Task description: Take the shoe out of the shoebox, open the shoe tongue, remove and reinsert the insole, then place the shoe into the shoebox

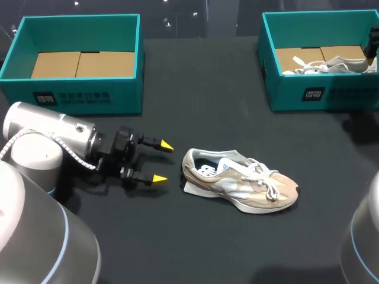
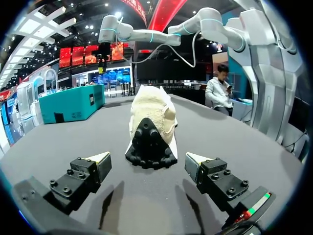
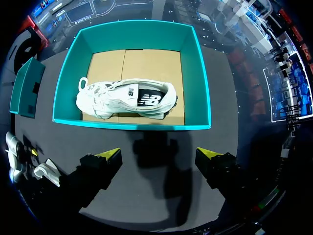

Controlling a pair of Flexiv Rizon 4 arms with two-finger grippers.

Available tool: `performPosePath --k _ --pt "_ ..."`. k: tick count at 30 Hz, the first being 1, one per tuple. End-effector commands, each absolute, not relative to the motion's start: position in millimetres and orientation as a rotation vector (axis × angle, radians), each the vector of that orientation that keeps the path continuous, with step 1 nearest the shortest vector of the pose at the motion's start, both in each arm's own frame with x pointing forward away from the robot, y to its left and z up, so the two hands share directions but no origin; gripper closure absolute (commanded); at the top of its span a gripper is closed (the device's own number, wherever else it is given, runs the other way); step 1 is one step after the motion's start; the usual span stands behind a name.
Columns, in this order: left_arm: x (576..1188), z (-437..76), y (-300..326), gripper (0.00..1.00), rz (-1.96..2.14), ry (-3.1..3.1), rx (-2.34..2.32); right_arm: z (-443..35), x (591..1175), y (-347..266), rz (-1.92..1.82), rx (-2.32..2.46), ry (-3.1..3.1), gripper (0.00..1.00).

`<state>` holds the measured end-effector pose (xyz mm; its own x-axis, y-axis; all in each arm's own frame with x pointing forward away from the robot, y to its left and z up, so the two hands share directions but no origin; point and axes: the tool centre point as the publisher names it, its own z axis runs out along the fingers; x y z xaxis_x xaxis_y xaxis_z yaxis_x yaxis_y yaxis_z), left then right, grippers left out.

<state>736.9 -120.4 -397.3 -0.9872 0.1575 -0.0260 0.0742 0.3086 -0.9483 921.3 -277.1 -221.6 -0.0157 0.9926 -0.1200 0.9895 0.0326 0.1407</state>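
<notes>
One beige shoe (image 1: 240, 188) lies mid-tabletop (image 1: 177, 248), toe pointing right, outside both boxes. Just left of its heel, the left arm's jaws stand open, touching nothing. The right arm's jaws hang open above the tabletop beside the far-right shoebox (image 1: 320, 97), which holds a white shoe (image 3: 127, 99).

Your desk (image 1: 201, 83) is one dark, matte surface, charcoal to near black in the head view, plain all over with no seams or markings you can make out. In the left wrist view the desk (image 2: 146, 198) looks grey, paler farther out where light catches it, with soft shadows close in. In the right wrist view the desk (image 3: 221, 93) is mid-grey, and a broad, blurred shadow lies across it.
</notes>
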Motion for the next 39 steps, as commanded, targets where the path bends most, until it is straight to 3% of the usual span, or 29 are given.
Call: performPosePath --k 1,39 --pt "741.4 -402.8 -135.6 0.0 1.788 -2.475 -0.241 -221.8 920.3 -277.0 0.026 2.064 2.114 0.0" --pt "723.2 -406.3 -197.5 0.0 1.78 -2.36 -0.299 -221.8 920.3 -277.0 0.026 2.064 2.114 0.0"
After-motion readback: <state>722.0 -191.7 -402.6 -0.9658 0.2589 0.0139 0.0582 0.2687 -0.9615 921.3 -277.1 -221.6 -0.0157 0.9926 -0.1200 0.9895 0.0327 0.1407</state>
